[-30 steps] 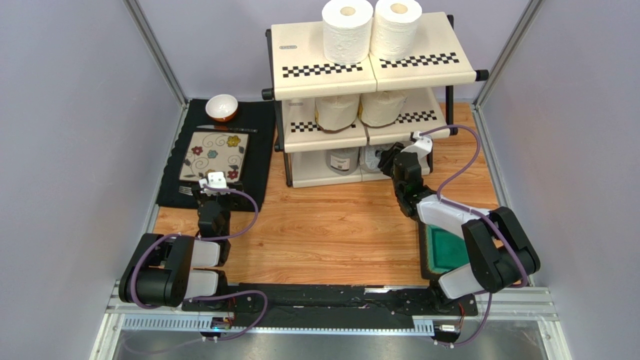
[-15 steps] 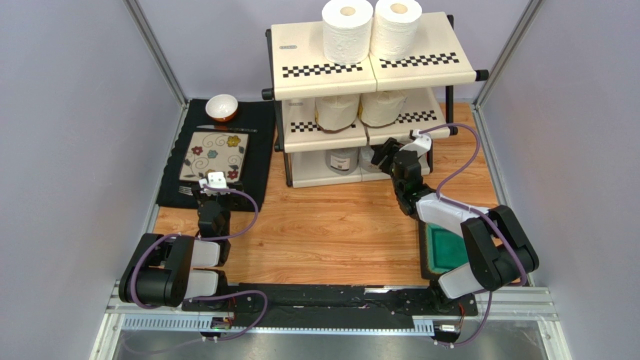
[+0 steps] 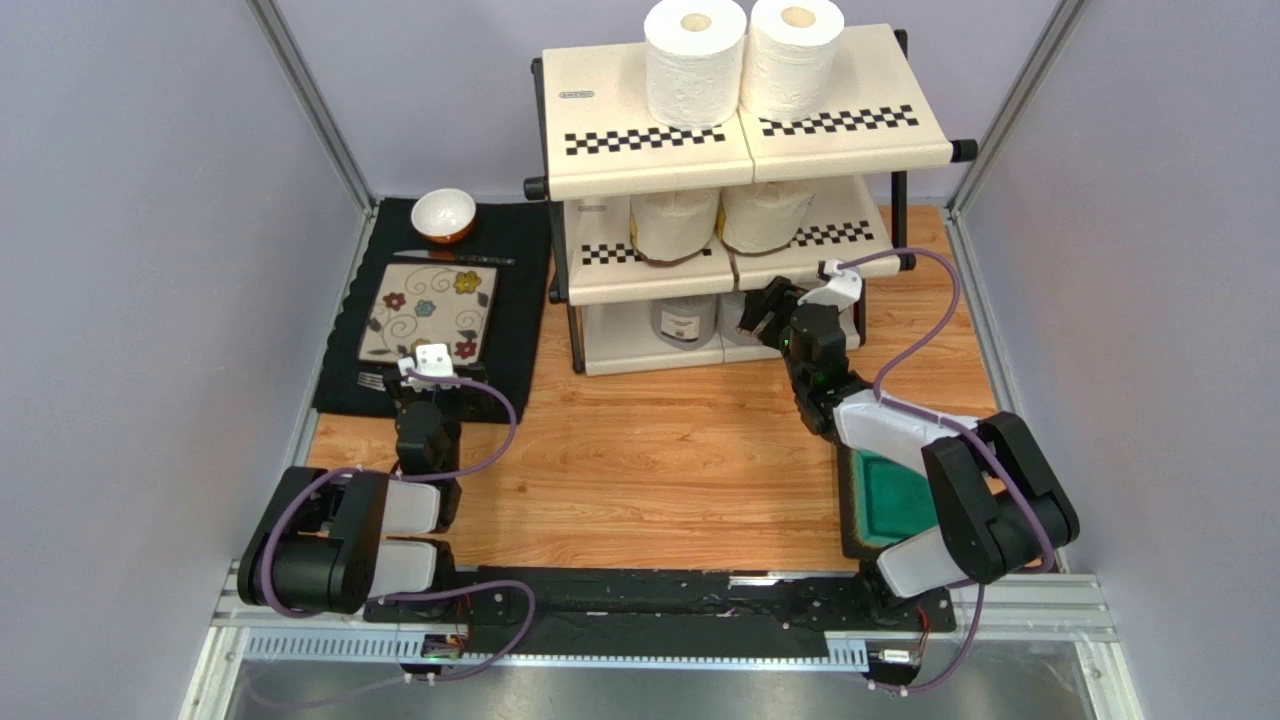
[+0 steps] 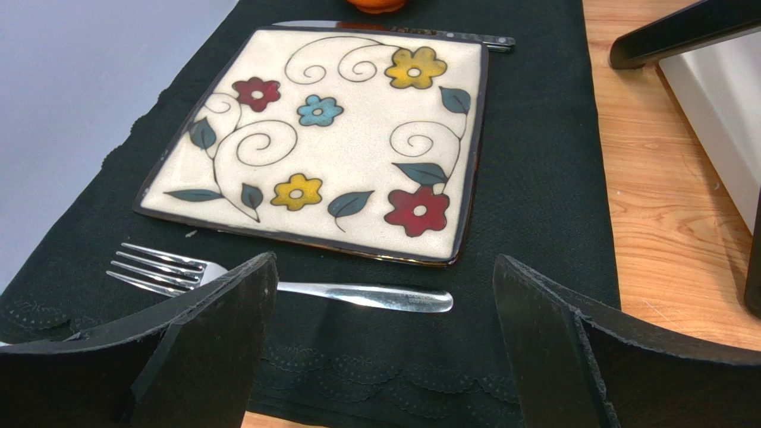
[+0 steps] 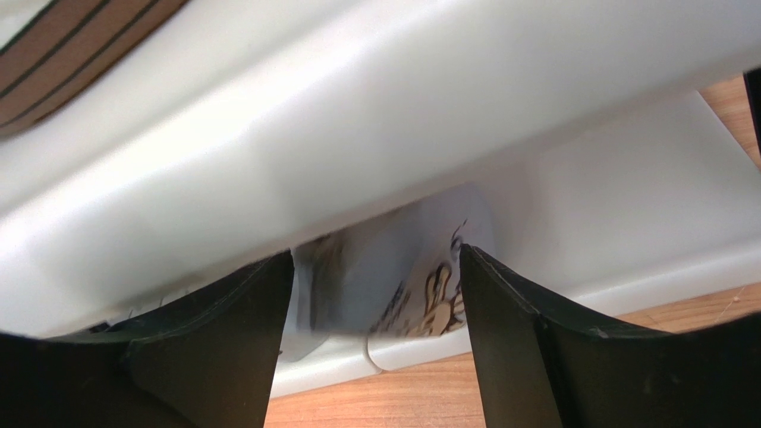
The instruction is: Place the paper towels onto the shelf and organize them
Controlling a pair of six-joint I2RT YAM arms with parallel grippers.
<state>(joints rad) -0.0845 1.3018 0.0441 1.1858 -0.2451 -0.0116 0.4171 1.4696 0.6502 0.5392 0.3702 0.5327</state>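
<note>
The shelf stands at the back of the table. Two white paper towels sit on its top tier, and two cream-wrapped ones on the middle tier. One grey-wrapped roll stands on the bottom tier; a second one beside it is mostly hidden from above by my right gripper. In the right wrist view that gripper is open, its fingers just in front of this roll on either side, not pressing it. My left gripper is open and holds nothing, low over the black mat.
A black placemat at the left carries a floral square plate, a fork, a knife and a small white-and-orange bowl. A green-lined tray lies by the right arm. Grey walls close in both sides.
My right gripper has gone from shut on the grey roll to open, leaving the roll on the bottom tier, and has drawn back slightly. The left arm has not moved.
</note>
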